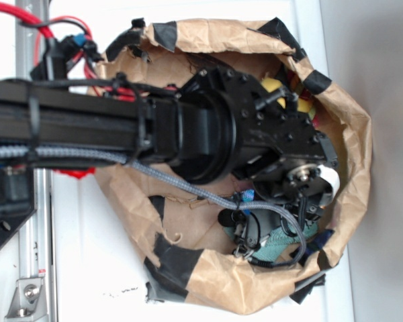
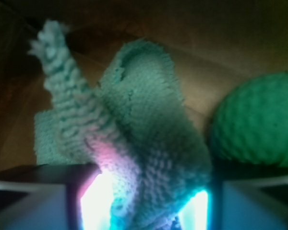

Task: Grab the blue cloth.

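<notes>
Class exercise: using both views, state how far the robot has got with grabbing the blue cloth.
Done: end effector is down inside the paper bag. In hand: blue cloth bunches up between its fingers, apparently pinched, beside the green ball. Left: lifting it clear.

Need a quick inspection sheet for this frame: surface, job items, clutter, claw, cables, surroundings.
Surface: brown paper bag patched with black tape, lying on a white table; the arm works inside it.
Job's things: blue cloth bunched up between the claw's fingers, one corner standing up.
Clutter: green ball to the right of the cloth in the wrist view; yellow and red items deep in the bag, too hidden to identify.
Grippers: claw shut on the blue cloth, a finger on either side of the fold.
Cables: grey braided cable running along the arm to the wrist; red wires near the base.
Surroundings: metal rail at the left edge.
</notes>
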Tool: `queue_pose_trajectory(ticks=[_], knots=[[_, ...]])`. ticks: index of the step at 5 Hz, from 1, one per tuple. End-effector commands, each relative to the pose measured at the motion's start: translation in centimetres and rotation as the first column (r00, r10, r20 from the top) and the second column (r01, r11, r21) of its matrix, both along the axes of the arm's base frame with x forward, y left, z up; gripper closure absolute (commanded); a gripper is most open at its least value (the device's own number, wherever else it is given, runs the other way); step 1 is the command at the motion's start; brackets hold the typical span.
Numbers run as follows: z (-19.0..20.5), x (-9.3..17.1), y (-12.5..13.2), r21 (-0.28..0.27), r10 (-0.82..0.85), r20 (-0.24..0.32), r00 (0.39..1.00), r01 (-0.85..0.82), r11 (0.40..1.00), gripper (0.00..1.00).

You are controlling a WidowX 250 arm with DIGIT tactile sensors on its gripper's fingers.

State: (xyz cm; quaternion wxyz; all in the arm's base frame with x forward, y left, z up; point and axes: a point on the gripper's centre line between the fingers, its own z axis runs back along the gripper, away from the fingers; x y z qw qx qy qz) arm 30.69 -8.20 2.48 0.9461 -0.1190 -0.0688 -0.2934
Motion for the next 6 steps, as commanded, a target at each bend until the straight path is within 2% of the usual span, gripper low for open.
queue_pose_trajectory(ticks=[1,2,3,4,5,6], knots=[[1.9,-0.1,-1.3,0.006,0.007,0.084,0.996,-0.008,1.000,1.00],[3.6,-1.0,-1.0,0.025,0.031,0.117,0.993,-0.034,0.999,1.00],[8.4,-3.6,2.2,0.036,0.196,0.167,0.966,-0.204,0.978,1.00],[13.3,-6.5,5.8,0.047,0.420,0.150,0.895,-0.431,0.901,1.00],[16.5,-8.5,8.0,0.136,0.587,-0.014,0.809,-0.580,0.803,1.00],[18.1,-8.7,8.7,0.181,0.637,-0.099,0.765,-0.615,0.767,1.00]])
